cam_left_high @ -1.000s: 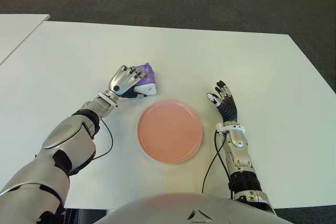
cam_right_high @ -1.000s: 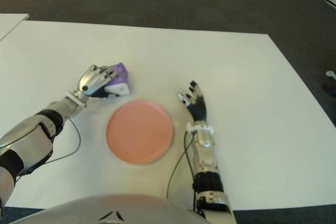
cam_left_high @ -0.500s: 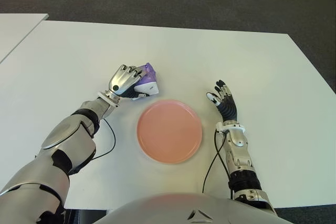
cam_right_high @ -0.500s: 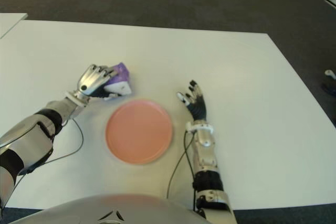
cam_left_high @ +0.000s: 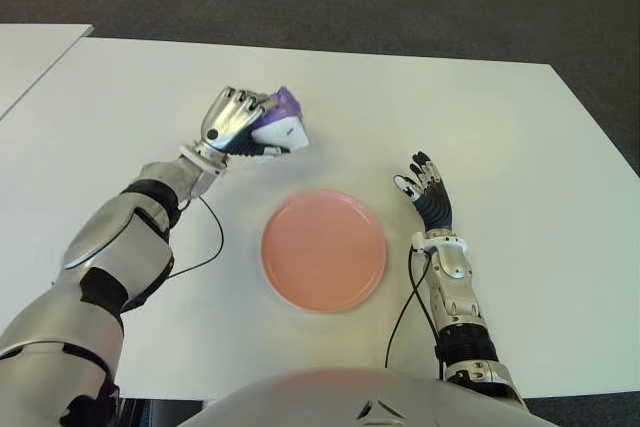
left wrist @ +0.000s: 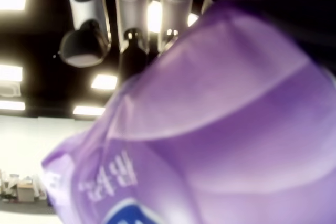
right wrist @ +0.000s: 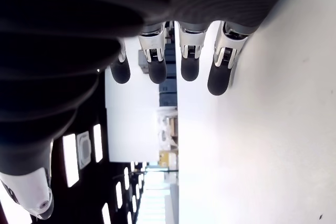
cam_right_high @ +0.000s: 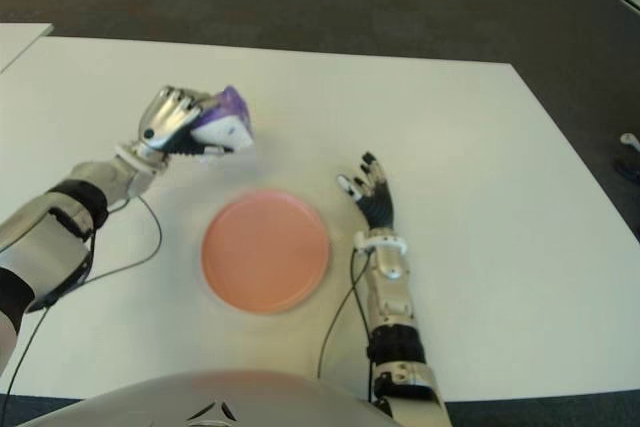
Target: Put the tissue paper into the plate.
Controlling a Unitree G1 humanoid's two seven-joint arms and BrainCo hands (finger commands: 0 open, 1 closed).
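Left robot hand (cam_left_high: 232, 122): fingers clamped on the tissue pack (cam_left_high: 278, 128), held above the white worktop (cam_left_high: 480, 127), toward its far-left part.
Plate (cam_left_high: 323, 249): pink, near the front edge, nothing on it.
Right robot hand (cam_left_high: 428, 197): fingers spread, holding nothing, to the right of the plate.

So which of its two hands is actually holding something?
The left hand, raised beyond the pink plate: its fingers are curled around the purple tissue pack. The right hand, right of the plate, has its fingers spread and holds nothing.

A white table (cam_left_high: 500, 127) carries a pink plate (cam_left_high: 323, 249).
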